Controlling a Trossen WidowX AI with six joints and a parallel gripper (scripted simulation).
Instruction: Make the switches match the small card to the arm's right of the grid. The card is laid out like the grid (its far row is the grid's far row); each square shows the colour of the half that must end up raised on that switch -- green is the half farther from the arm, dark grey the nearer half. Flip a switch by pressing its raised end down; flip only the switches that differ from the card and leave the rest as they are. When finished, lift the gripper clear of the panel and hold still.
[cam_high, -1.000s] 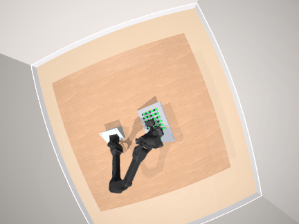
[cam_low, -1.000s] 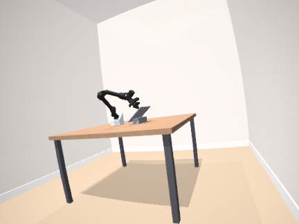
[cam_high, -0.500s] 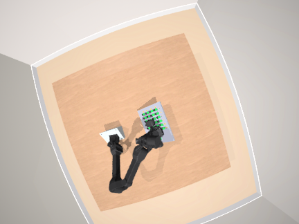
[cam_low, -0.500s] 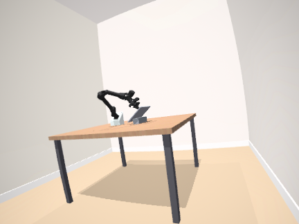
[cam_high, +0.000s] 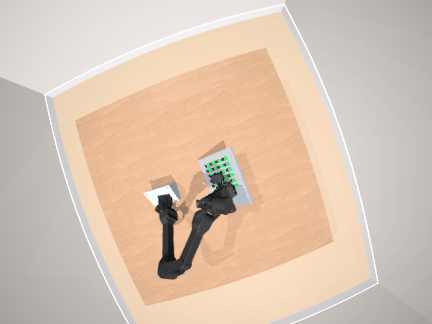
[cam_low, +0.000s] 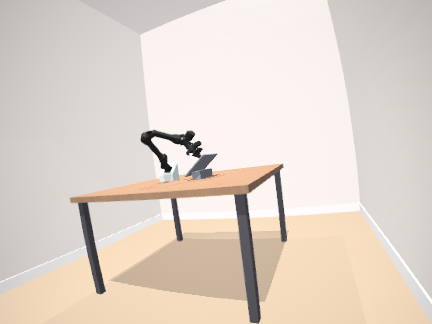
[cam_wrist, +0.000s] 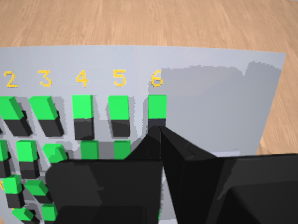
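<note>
The tilted grey panel (cam_high: 243, 197) (cam_low: 201, 164) (cam_wrist: 215, 95) carries rows of green and dark grey switches. My gripper (cam_wrist: 158, 131) (cam_low: 200, 155) is shut and empty. In the wrist view its tips overlap the near, dark half of the far-row switch (cam_wrist: 157, 106) under the label 6; I cannot tell whether they touch it. Its neighbour under the label 5 (cam_wrist: 119, 107) stands clear to the left. The fingers hide much of the nearer rows on the right. Only a pale far edge of the small card (cam_wrist: 227, 153) shows; its squares are hidden.
The panel stands on the wooden table (cam_high: 280, 200) (cam_low: 235, 179) (cam_wrist: 150, 25). The arm's white base (cam_high: 154, 196) (cam_low: 169, 176) is beside the panel. The forearm reaches over the panel's near side in the top view.
</note>
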